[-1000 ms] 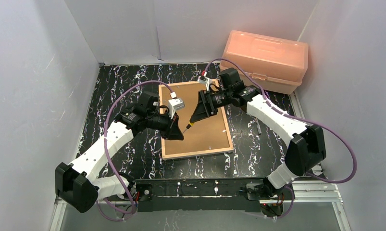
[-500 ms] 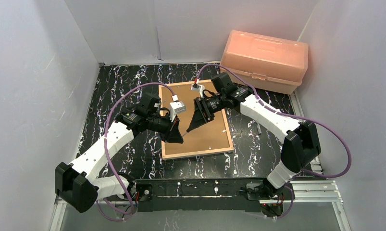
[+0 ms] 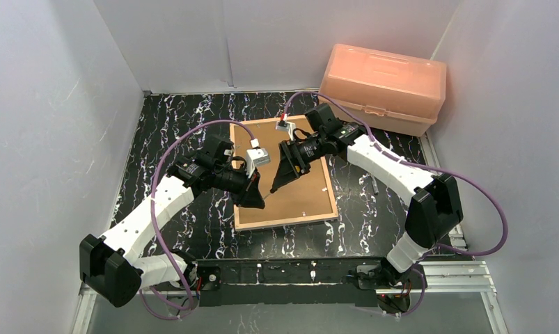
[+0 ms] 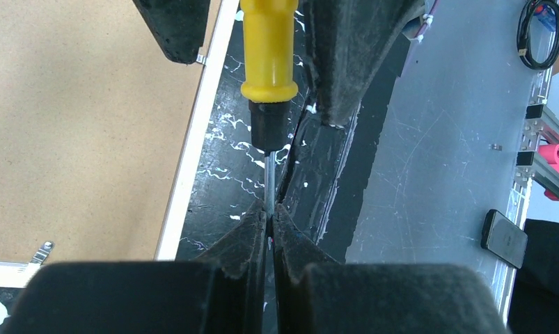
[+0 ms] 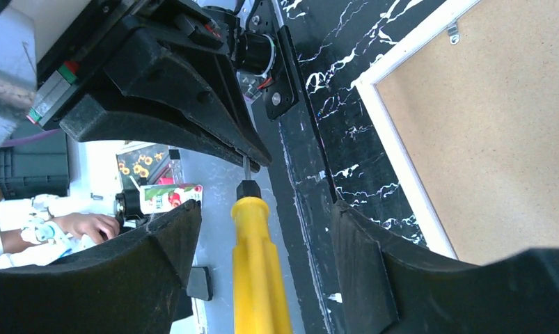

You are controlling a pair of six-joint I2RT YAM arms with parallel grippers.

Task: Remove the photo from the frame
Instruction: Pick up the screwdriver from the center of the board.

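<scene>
The frame (image 3: 283,221) lies face down on the black marbled table, its plain brown backing board (image 3: 304,188) facing up. The photo is hidden under that board. My left gripper (image 4: 269,216) is shut on the thin metal shaft of a yellow-handled screwdriver (image 4: 268,49), held just off the frame's white edge (image 4: 193,139). My right gripper (image 5: 262,236) is open, one finger on each side of the screwdriver handle (image 5: 259,278) with a gap on both sides. In the top view the two grippers (image 3: 255,200) (image 3: 276,184) meet tip to tip over the frame's left part.
A pink plastic box (image 3: 384,87) stands at the back right. Small metal clips (image 4: 43,250) (image 5: 454,31) sit on the frame's back edge. White walls close in the left, back and right sides. A small dark object (image 3: 375,186) lies right of the frame.
My right arm has moved only a little, and its fingers still straddle the screwdriver handle. The left gripper has kept its hold and barely moved.
</scene>
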